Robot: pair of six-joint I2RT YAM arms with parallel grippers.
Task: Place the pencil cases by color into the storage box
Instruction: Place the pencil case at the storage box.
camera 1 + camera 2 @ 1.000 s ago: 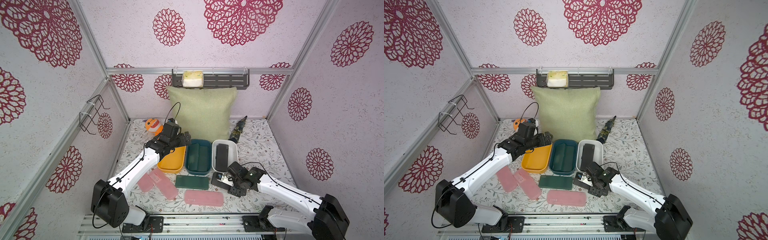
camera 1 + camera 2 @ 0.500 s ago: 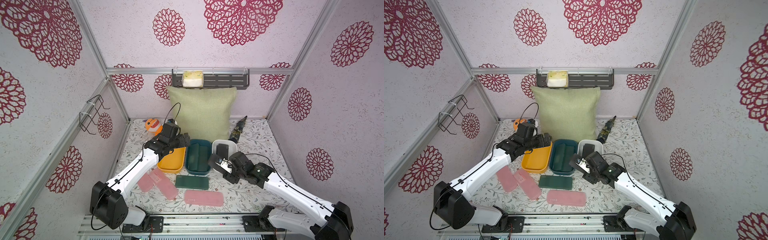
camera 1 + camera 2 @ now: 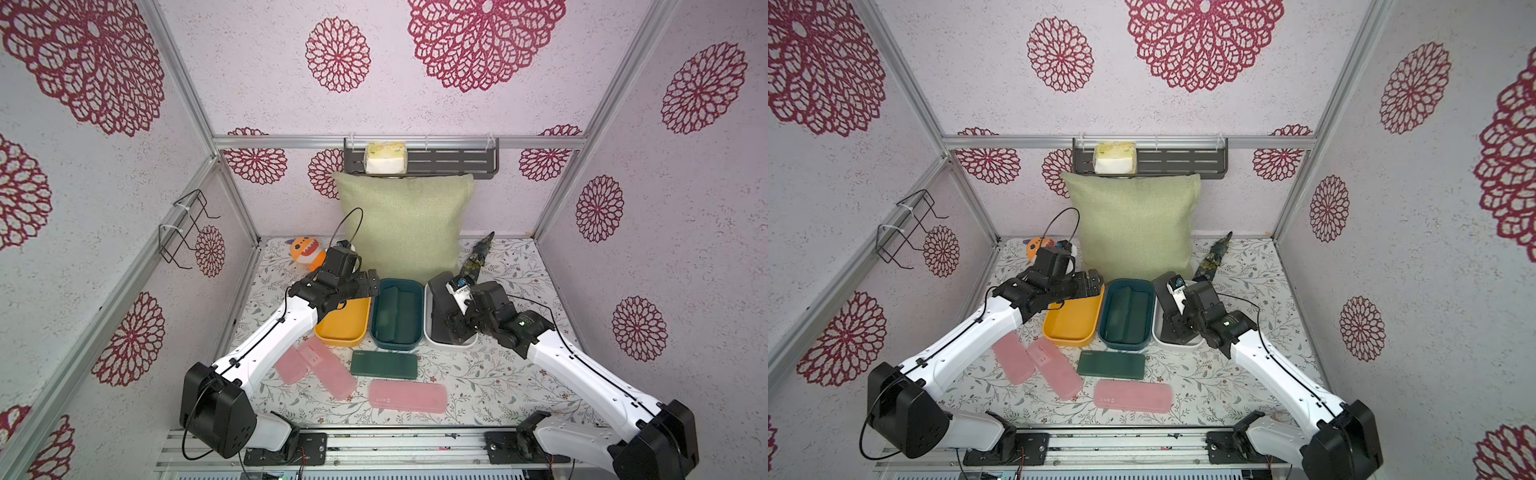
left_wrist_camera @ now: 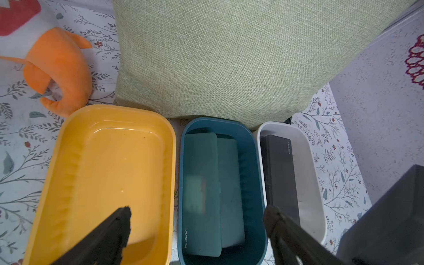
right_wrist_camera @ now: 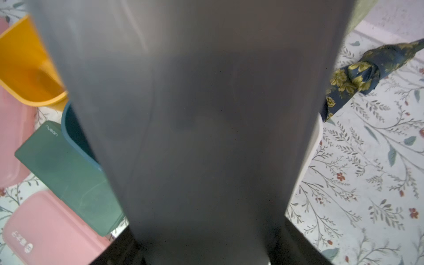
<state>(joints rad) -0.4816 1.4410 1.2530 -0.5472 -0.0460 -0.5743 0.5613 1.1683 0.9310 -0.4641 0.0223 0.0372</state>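
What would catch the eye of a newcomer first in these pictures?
A yellow tub, a teal tub and a white tub stand in a row before a green pillow. The right gripper holds a black case tilted over the white tub. On the flowered table in front, three pink cases and one green case lie loose.

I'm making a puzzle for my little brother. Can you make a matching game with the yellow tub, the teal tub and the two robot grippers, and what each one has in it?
Things:
1. yellow tub
2. teal tub
3. left gripper
4. right gripper

States:
A. shut on a black pencil case
B. empty
C. open, holding nothing
D. has green pencil cases inside

Pairs: 1-B, 2-D, 3-C, 4-A
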